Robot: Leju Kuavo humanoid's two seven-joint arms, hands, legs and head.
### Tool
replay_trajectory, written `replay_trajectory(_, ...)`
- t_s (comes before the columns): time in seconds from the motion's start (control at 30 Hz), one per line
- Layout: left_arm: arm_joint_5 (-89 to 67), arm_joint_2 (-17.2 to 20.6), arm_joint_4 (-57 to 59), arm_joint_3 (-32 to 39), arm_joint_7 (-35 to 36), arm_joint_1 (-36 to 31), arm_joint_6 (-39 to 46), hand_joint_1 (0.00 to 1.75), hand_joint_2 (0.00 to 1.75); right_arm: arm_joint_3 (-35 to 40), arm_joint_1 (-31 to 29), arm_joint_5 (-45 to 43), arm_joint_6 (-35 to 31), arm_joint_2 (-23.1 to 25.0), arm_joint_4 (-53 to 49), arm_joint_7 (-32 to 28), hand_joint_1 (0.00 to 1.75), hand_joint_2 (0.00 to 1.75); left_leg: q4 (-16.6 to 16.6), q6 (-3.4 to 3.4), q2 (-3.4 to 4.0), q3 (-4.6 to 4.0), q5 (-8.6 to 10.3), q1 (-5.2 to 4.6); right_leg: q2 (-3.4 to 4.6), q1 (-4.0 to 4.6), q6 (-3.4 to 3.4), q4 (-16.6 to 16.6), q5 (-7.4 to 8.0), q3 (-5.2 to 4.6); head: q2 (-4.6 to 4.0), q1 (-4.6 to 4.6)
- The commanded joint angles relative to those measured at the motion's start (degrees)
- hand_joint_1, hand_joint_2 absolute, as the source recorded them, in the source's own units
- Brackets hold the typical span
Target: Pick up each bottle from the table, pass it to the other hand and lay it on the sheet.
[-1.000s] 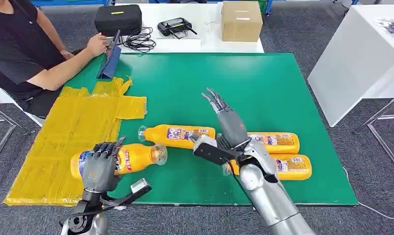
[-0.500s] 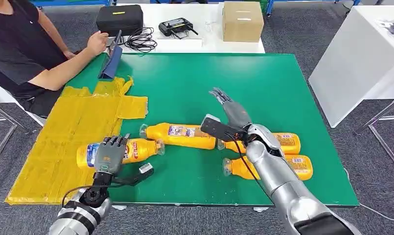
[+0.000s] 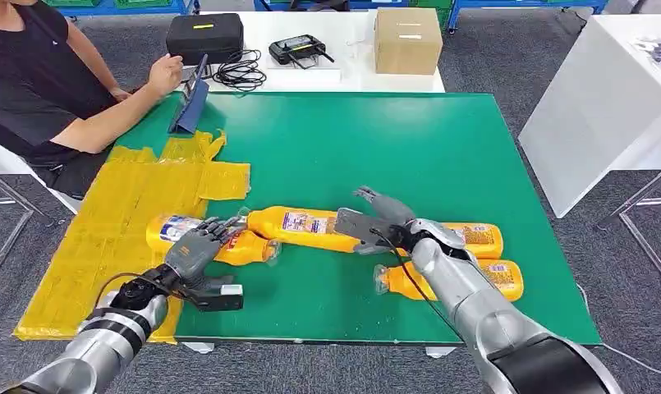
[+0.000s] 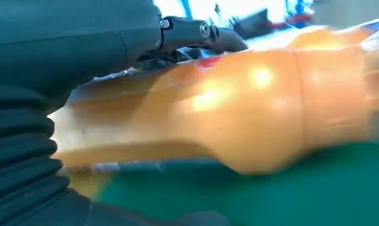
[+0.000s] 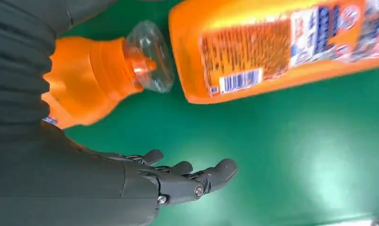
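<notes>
On the green worktop (image 3: 442,139) lie four orange bottles, all on their sides. Each one looks like a detergent bottle and has a clear cap. The first bottle (image 3: 208,242) lies across the edge of the yellow sheet (image 3: 121,222), with its bottom end on the sheet and its cap end on the green. The second bottle (image 3: 302,226) lies just beside it, in the middle of the worktop. The third bottle (image 3: 475,238) and the fourth bottle (image 3: 466,279) lie close together near the right side, partly behind the right arm.

The bottles have bright labels with blue, red and white on them. The right wrist view shows a barcode and small print on one label, but the words are too small to read.

The left robot hand (image 3: 197,250) rests on top of the first bottle with its fingers held out open over it. The left wrist view shows the fingers lying over the orange bottle. I cannot tell if it grips tight.

The right robot hand (image 3: 380,209) holds nothing. Its fingers are spread apart and it hangs over the green near the bottom end of the second bottle.

Behind the worktop, on a white table (image 3: 351,78), are a black case (image 3: 204,33), a cardboard box (image 3: 407,39) and a black controller (image 3: 298,49). A person (image 3: 48,82) sits at the left and touches a tablet (image 3: 191,103).
</notes>
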Motion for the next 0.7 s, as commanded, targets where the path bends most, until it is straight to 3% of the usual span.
replay_trajectory(0.03, 42.3, 8.5, -19.7, -6.4, -5.8, 8.0, -20.8, 0.0, 0.0, 3.3, -4.6, 2.0, -2.4, 2.9, 8.1, 1.5, 0.0, 1.75, 0.0, 0.05, 0.22, -0.09, -0.03, -0.04, 0.18, -0.04, 0.0, 0.0, 0.03, -0.2, 0.0, 0.0)
replay_trajectory(0.17, 57.7, 8.0, -28.5, -3.4, -5.8, 10.6, -29.0, 0.0, 0.0, 4.5, -4.7, 4.5, -5.7, 4.3, 8.2, 3.0, 0.0, 1.75, 0.0, 0.06, 0.34, -0.2, -0.03, 0.01, 0.19, 0.03, 0.01, 0.0, 0.07, -0.32, 0.0, 0.02)
replay_trajectory(0.27, 63.8, 3.0, -30.8, 4.4, -5.8, 11.3, -37.5, 0.0, 0.0, 5.2, -4.6, 6.1, -7.5, 5.6, 8.3, 3.4, 0.0, 1.75, 0.0, 0.07, 0.15, -0.31, -0.03, -0.02, 0.02, 0.02, 0.02, 0.0, 0.01, -0.42, 0.0, -0.02)
replay_trajectory(0.53, 65.5, -2.8, -29.1, 13.2, -5.8, 10.3, -46.4, 0.0, 0.0, 6.7, -4.2, 8.4, -6.6, 8.7, 9.0, 4.4, 0.0, 1.75, 0.0, 0.09, 0.09, -0.38, 0.0, -0.01, -0.05, 0.05, 0.04, -0.1, 0.02, -0.46, 0.0, 0.02)
replay_trajectory(0.63, 65.5, -2.8, -29.1, 13.2, -5.8, 10.3, -46.4, 0.0, 0.0, 6.7, -4.2, 8.4, -6.6, 8.7, 9.0, 4.4, 0.0, 1.75, 0.0, 0.07, 0.12, -0.45, -0.01, -0.02, -0.02, 0.03, 0.03, 0.0, 0.02, -0.56, 0.0, 0.02)
replay_trajectory(0.7, 65.9, -4.7, -27.3, 15.9, -5.8, 9.0, -49.0, 0.0, 0.0, 8.2, -3.3, 10.1, -4.0, 9.9, 10.1, 6.1, 0.0, 1.75, 0.0, 0.07, 0.12, -0.46, 0.0, 0.0, -0.04, 0.06, 0.02, -0.1, 0.01, -0.56, 0.0, 0.0)
